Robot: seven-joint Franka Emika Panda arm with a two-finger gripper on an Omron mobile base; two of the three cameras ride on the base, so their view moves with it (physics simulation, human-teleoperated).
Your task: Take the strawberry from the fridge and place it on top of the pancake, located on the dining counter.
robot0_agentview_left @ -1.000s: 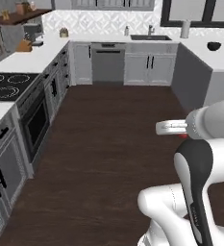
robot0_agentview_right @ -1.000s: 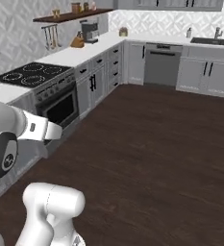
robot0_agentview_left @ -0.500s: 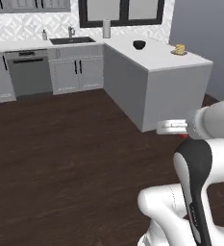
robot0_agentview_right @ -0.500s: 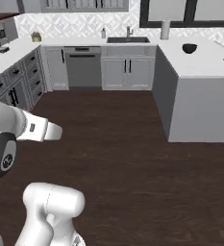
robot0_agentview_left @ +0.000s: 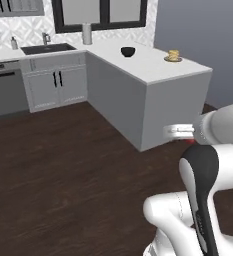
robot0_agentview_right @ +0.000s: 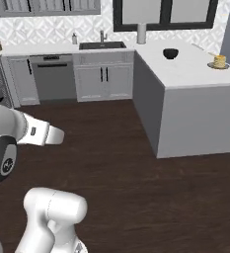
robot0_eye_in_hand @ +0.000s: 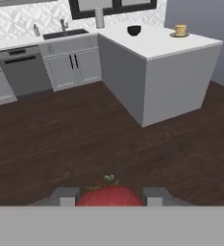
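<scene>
The base had swung round from the stove side, so the dining counter [robot0_eye_in_hand: 180, 53] came ahead, the pancake [robot0_eye_in_hand: 180, 30] at its far corner, the gripper [robot0_eye_in_hand: 110, 196] clamping the strawberry [robot0_eye_in_hand: 109, 196].

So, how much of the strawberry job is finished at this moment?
Done: the small red strawberry sits between the end effector fingertips, so it is picked. In hand: carrying it over the dark wood floor. Left: reaching the white marble dining counter and setting it on the golden pancake stack.
</scene>
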